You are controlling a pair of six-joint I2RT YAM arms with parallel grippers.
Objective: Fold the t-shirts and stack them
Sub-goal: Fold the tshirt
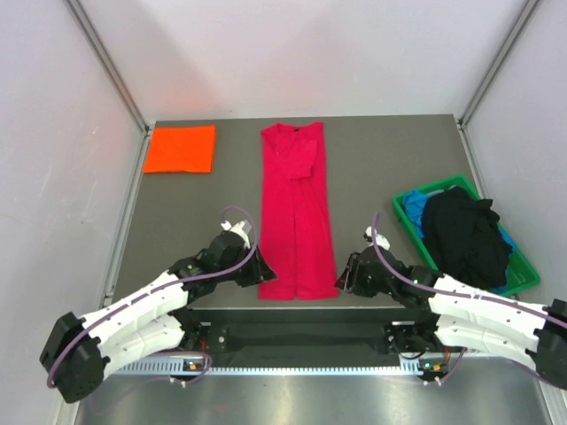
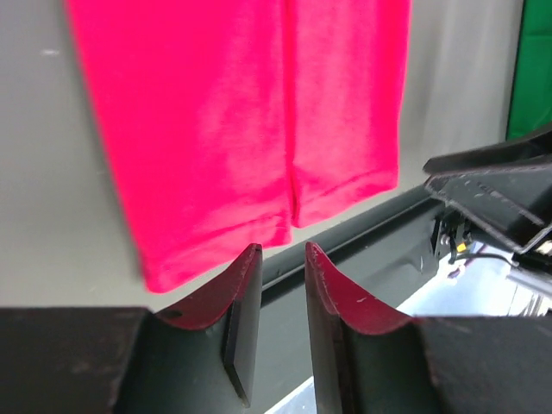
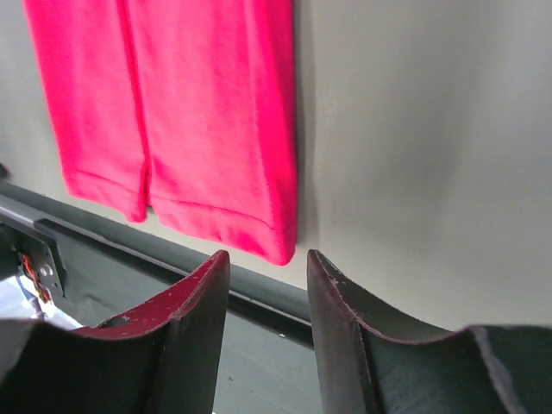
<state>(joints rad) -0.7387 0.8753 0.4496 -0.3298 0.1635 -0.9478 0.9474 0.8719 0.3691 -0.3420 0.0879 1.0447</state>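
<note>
Both left gripper (image 2: 282, 250) and right gripper (image 3: 267, 254) are seen slightly parted, empty; ahead, the crimson t-shirt (image 2: 216, 112) is cropped.

Table (image 1: 390, 150): dark grey, matte top.
Bin (image 1: 440, 186): green plastic, sat at the table's right side, close to its edge.
Walls (image 1: 301, 53): plain white panels on three sides.
Posts (image 1: 109, 62): metal, at the back corners.

Lab test cell: white panel walls (image 1: 310, 53), aluminium posts (image 1: 108, 69), grey table (image 1: 221, 199)

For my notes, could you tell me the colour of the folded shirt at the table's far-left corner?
That folded cloth t-shirt is bright orange; top external view.
</note>
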